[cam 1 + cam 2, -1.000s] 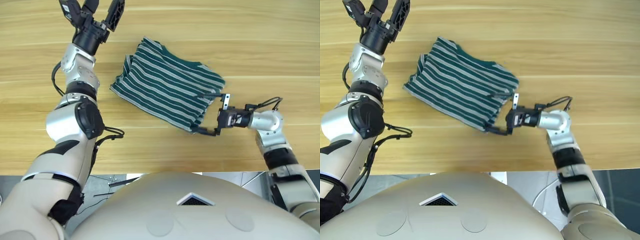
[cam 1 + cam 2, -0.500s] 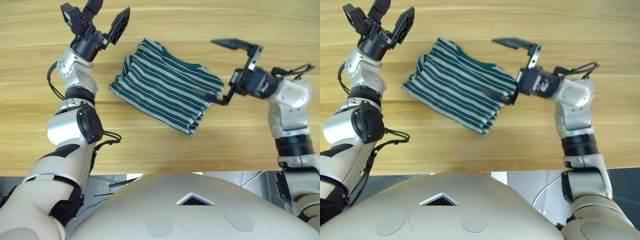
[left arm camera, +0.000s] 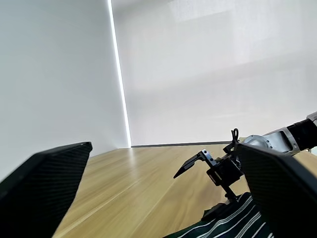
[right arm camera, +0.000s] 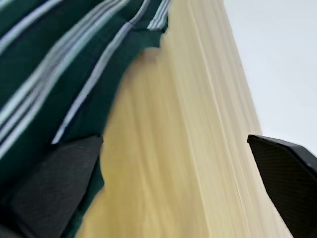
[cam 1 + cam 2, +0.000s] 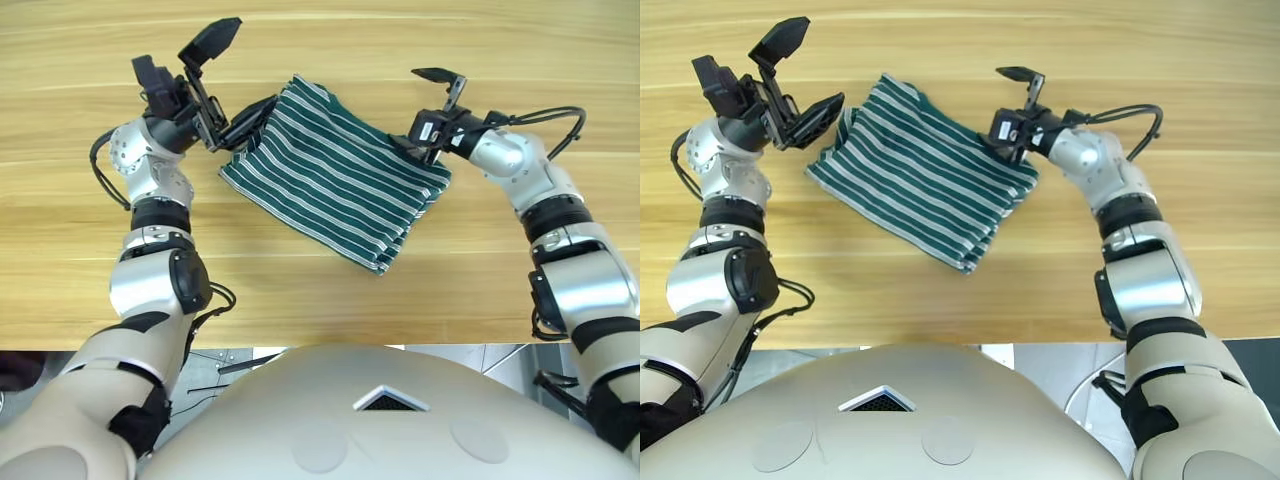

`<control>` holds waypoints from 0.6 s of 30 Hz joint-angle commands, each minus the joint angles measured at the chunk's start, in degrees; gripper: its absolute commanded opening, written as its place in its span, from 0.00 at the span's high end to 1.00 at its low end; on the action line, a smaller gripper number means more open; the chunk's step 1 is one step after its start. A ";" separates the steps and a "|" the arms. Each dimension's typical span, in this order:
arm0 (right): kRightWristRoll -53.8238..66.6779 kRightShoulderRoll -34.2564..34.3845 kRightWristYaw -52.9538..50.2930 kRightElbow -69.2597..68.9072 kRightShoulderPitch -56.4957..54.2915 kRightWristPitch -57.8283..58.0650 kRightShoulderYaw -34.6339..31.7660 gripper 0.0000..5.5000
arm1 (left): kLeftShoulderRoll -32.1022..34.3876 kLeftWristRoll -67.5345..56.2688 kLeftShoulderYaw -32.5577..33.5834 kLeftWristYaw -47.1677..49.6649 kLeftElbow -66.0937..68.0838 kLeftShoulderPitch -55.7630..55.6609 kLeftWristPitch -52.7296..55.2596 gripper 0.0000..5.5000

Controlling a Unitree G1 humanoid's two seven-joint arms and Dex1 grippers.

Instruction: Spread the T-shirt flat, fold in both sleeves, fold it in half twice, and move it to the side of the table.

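Note:
The T-shirt (image 5: 335,180), dark green with pale stripes, lies folded into a compact slanted rectangle on the wooden table (image 5: 520,60). My left gripper (image 5: 250,65) is open at the shirt's far left corner, one finger hovering well above the cloth edge and the other raised above it. At the shirt's right corner my right gripper (image 5: 420,108) is open too, its lower finger on the cloth and its upper finger in the air. The left wrist view looks between its own fingers (image 3: 44,183) across the shirt (image 3: 233,223) to the right gripper (image 3: 208,166). Striped cloth (image 4: 44,59) lies beside the right fingers (image 4: 54,183).
Bare wood surrounds the shirt on all sides, with wide room at the far side (image 5: 400,20) and on the near strip (image 5: 300,300). The table's near edge (image 5: 250,345) runs just in front of my body.
My right gripper left the shirt's near right edge and swung to its far right corner. My left gripper moved across from the far left to the shirt's left corner. The shirt stayed put.

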 commanded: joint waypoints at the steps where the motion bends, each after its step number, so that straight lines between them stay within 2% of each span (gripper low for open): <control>1: 4.43 -4.98 10.08 -5.94 8.61 -4.23 1.24 0.02 | -0.01 0.06 -0.75 0.77 0.39 -0.24 -0.53 0.02; 5: 17.13 -11.56 20.33 -22.78 19.03 -5.53 0.64 0.02 | 0.19 0.11 -1.09 1.50 0.63 -0.29 -0.67 0.02; 11: 33.32 -18.85 28.08 -43.41 28.88 -3.33 -2.99 0.02 | 0.37 -0.06 -1.32 2.19 1.00 -0.32 -0.80 0.02; 14: 37.72 -19.58 30.36 -46.36 29.98 -2.99 -4.72 0.02 | 0.37 -0.02 -1.32 2.37 1.44 -0.44 -0.94 0.02; 18: 35.27 -17.60 27.97 -42.25 24.50 -0.17 -8.97 0.02 | 0.56 -0.13 -1.23 2.34 1.69 -0.52 -0.96 0.02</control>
